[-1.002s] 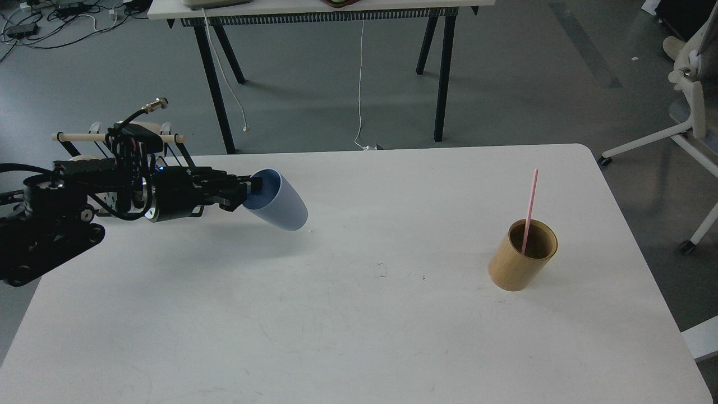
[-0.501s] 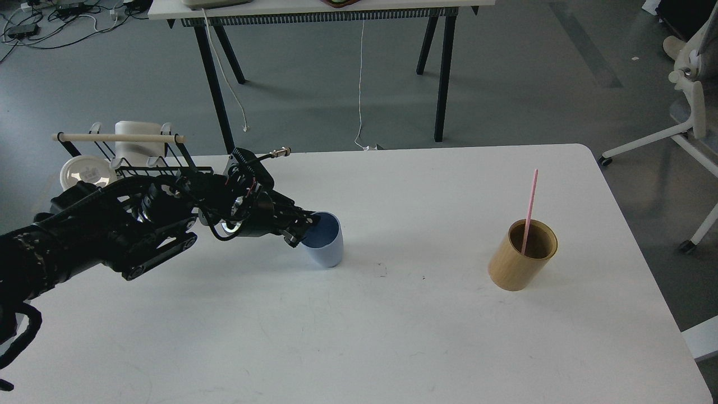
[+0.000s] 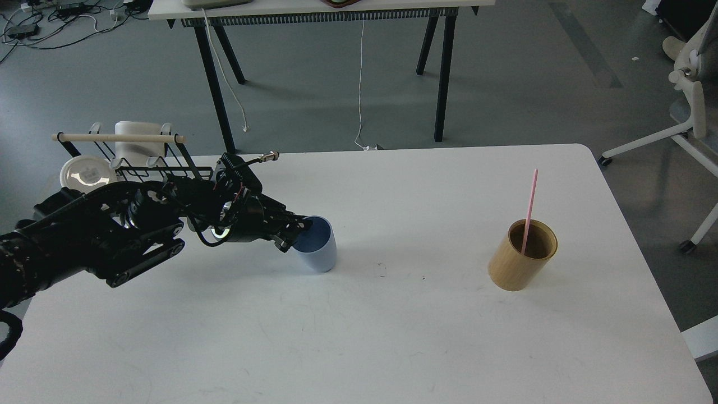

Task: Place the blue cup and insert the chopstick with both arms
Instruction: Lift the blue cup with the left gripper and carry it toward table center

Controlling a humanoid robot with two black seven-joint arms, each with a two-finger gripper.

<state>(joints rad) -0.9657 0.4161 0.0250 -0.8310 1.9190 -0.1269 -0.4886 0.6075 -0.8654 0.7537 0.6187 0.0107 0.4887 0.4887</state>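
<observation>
The pale blue cup [image 3: 318, 249] is held slightly tilted just above the white table [image 3: 359, 336], left of centre. My left gripper [image 3: 296, 233] comes in from the left and is shut on the cup's near-left rim, one finger inside the cup. The pink chopstick [image 3: 529, 210] leans inside the tan wooden cylinder [image 3: 521, 255] at the right of the table, its top sticking out well above the rim. My right arm and gripper are out of view.
A black wire rack [image 3: 132, 157] with a beige wooden rod, a white plate and a white cup stands at the table's far left corner. Behind the table are a black-legged desk [image 3: 325, 11], hanging cables and a white office chair [image 3: 687, 112] at right.
My left gripper carried the blue cup from a tilted hold in the air at the left down and right, turning it nearly upright; it now is held just above the table, slightly left of half a second ago.
</observation>
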